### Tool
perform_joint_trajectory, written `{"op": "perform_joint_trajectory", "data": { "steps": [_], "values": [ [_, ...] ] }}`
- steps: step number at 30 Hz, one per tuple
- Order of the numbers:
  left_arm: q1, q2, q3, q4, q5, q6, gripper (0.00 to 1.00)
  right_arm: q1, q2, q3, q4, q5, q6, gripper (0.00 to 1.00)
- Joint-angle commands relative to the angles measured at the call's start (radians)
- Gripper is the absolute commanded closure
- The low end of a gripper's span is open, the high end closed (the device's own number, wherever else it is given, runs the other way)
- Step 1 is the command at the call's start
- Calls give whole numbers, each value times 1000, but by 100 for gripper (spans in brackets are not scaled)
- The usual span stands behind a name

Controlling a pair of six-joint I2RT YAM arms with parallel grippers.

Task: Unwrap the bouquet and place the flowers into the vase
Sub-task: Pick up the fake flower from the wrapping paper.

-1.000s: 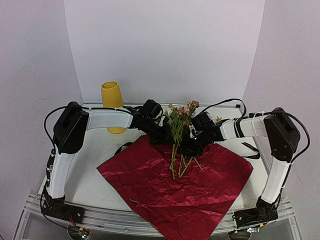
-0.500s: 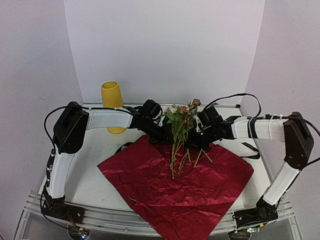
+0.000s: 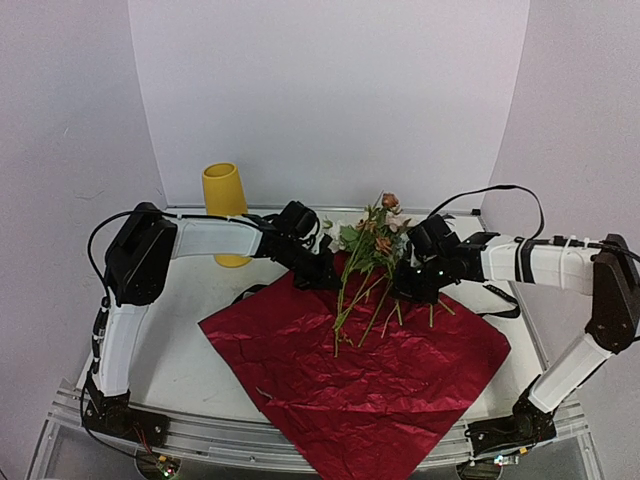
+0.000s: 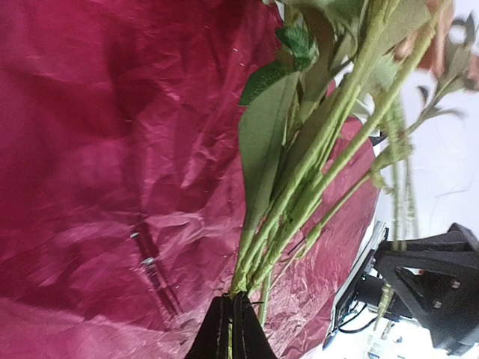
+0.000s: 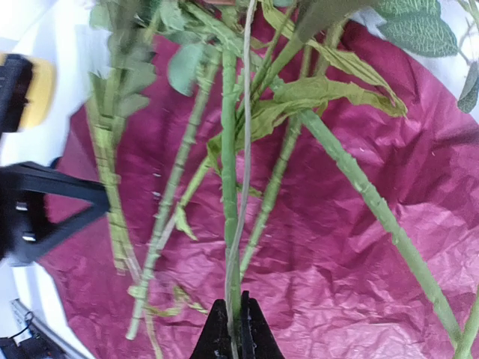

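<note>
Right gripper point(image 5: 233, 329) has just clamped onto stems point(image 5: 228, 224) ahead of its jaws and drawn them rightward. Left gripper point(image 4: 230, 329) pinches the remaining flowers point(image 4: 299, 194). The bunch is splitting, ready for the vase point(image 3: 224, 195).

Vase point(image 3: 222, 190) partly behind left arm point(image 3: 215, 238), flowers point(image 4: 263, 142) cropped at wrist-view edges

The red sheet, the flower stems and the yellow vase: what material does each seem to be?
The red sheet looks like thin paper, slightly glossy: fine creases all over catch the light. The flower stems seem moulded plastic, matte green: regular small bumps, uniform colour. The vase is smooth, matte yellow; plastic or ceramic, I cannot tell.
</note>
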Motion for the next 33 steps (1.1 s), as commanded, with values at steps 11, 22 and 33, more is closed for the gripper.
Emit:
{"op": "perform_joint_trajectory", "data": {
  "steps": [11,22,33],
  "values": [
    [11,-61,13,20,2,11,96,-30,14,7,-26,-39,-80,56],
    [11,-65,4,18,-12,61,54,-135,58,61,-89,-57,-302,58],
    [0,12,105,-17,-106,212,41,-142,176,128,-105,10,-497,59]
  ]
}}
